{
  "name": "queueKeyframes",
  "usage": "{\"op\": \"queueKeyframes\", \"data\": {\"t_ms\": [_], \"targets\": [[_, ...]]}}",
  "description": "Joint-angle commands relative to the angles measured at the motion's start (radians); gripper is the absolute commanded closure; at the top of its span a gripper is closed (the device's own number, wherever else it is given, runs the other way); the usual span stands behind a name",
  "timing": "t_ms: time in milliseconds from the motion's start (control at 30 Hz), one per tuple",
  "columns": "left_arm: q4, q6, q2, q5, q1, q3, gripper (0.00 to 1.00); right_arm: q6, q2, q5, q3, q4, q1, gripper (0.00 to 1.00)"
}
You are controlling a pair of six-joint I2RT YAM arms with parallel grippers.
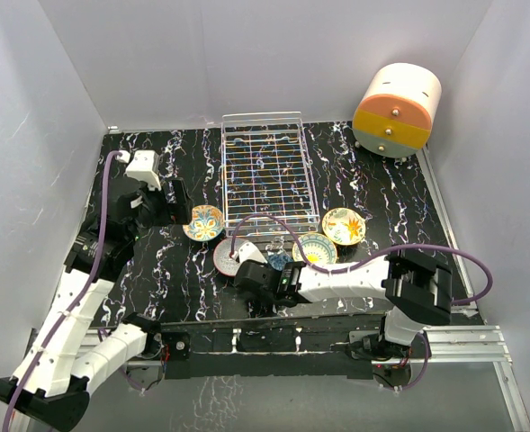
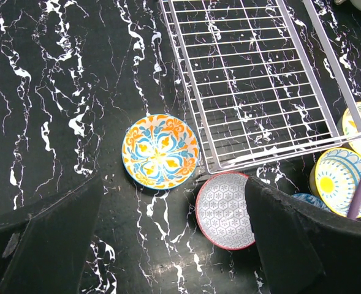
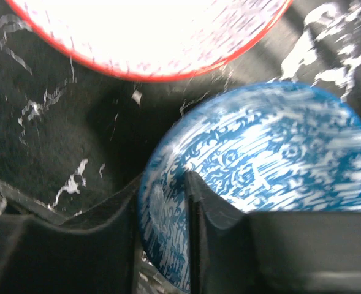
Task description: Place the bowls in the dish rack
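The left gripper (image 2: 174, 184) is held at a slant with its jaws spread wide, while the right gripper (image 3: 162, 190), low on its outstretched arm, pinches the blue bowl (image 3: 272, 153) by the rim, one finger inside, one outside.

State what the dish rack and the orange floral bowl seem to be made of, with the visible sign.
Dish rack: probably metal wire, silvery and shiny; thin straight rods form a grid. Orange floral bowl: probably glazed ceramic; smooth, brightly painted inside.
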Motion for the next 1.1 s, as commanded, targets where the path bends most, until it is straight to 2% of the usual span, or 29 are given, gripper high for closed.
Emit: {"op": "queueKeyframes", "data": {"t_ms": [0,167,233,267,367,633,800,933,1067], "targets": [[-0.016,0.008,-0.027,-0.017,-0.004,0.001,0.03,0.049,-0.002,0.073,0.009,0.017,0.005,0.77],[-0.016,0.001,-0.041,-0.018,-0.005,0.0,0.03,0.072,-0.012,0.077,0.011,0.004,0.009,0.82],[-0.015,0.0,-0.047,-0.019,-0.005,0.001,0.03,0.077,-0.016,0.07,0.026,-0.012,0.016,0.91],[-0.017,0.0,-0.049,-0.02,-0.004,0.002,0.03,0.079,-0.018,0.064,0.037,-0.022,0.022,0.92],[-0.021,0.0,-0.053,-0.027,-0.004,0.007,0.03,0.082,-0.043,0.022,0.075,-0.044,0.037,0.92],[-0.031,0.0,-0.053,-0.008,-0.004,0.036,0.03,0.093,-0.244,-0.173,0.163,-0.07,0.054,0.92],[-0.033,0.001,-0.062,-0.016,-0.004,0.056,0.03,0.094,-0.349,-0.199,0.243,-0.053,0.038,0.92],[-0.029,0.001,-0.06,-0.01,-0.004,0.083,0.03,0.064,-0.364,-0.323,0.33,0.012,-0.081,0.92],[-0.031,0.001,-0.066,-0.007,-0.004,0.102,0.03,0.085,-0.36,-0.549,0.333,0.21,-0.316,0.92]]}}
